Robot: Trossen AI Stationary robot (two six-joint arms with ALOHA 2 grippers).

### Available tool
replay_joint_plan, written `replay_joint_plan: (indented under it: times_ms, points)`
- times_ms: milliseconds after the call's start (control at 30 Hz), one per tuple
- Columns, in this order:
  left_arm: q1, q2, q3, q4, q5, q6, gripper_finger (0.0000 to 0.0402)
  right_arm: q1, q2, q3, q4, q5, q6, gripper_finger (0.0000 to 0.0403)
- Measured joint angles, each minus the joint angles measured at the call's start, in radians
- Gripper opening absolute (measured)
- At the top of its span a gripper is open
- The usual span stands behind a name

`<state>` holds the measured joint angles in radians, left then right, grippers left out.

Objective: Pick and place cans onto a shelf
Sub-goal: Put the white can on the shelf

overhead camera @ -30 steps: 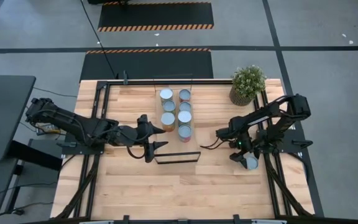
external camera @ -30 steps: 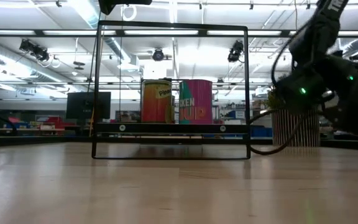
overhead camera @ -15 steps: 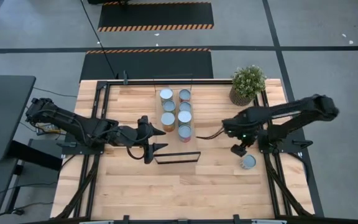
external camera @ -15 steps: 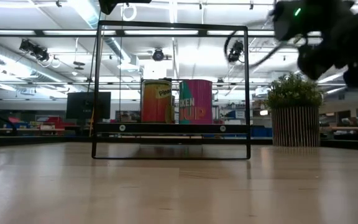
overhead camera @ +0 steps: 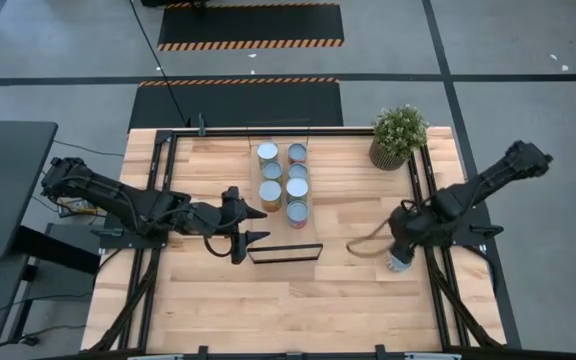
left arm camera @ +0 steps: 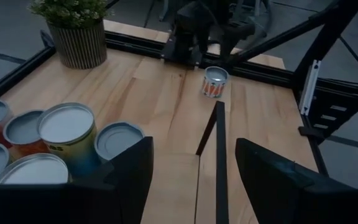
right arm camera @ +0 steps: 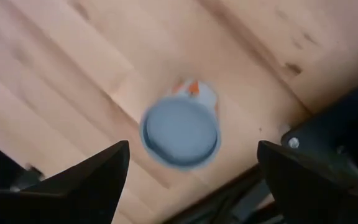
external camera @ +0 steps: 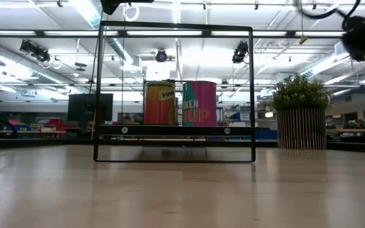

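Since a second ago the right arm has swung from the middle of the table's right half back toward the right edge, and its gripper now hangs directly above the lone can that stands on the tabletop near the right rail. The left arm has not shifted.

At the left, the left gripper hovers just beside the shelf's near left corner, its fingers part open with nothing between them; its wrist camera looks past the shelf's black wire end frame toward the lone can.

In the middle, seven cans stand in two close rows on the shelf board. From table height, a yellow-labelled can and a magenta one show side by side inside the wire frame.

To the right, the potted plant sits at the far right corner. The right wrist view looks straight down on the lone can's pale blue top, with the two fingers set wide apart on either side of it, clear of the can and gripping nothing.
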<state>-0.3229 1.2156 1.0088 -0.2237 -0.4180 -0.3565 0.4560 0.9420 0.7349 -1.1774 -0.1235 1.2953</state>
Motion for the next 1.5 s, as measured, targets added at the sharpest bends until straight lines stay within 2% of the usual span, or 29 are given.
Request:
replay_joint_plan:
  times_ms: [233, 433, 633, 833, 1133, 1500]
  points:
    - [-0.002, 0.000, 0.000, -0.004, 0.037, 0.000, 0.0233, 0.270, 0.120, 0.000, 0.004, -0.007, 0.019, 0.0359]
    - [-0.002, 0.000, -0.001, -0.014, 0.038, 0.000, 0.0233, 0.385, 0.237, 0.000, 0.053, 0.024, -0.009, 0.0359]
    - [0.008, 0.000, -0.001, -0.014, 0.038, 0.001, 0.0233, 0.389, 0.329, -0.002, 0.136, 0.035, -0.076, 0.0359]
    - [0.019, 0.000, -0.001, -0.014, 0.038, -0.055, 0.0233, 0.347, 0.367, -0.057, 0.247, -0.006, -0.034, 0.0359]
    - [0.002, -0.012, 0.000, -0.015, 0.039, -0.077, 0.0233, 0.279, 0.413, -0.065, 0.331, 0.065, -0.077, 0.0356]
    - [0.007, -0.013, -0.001, -0.021, 0.038, -0.051, 0.0233, 0.219, 0.473, -0.065, 0.429, 0.071, -0.147, 0.0301]
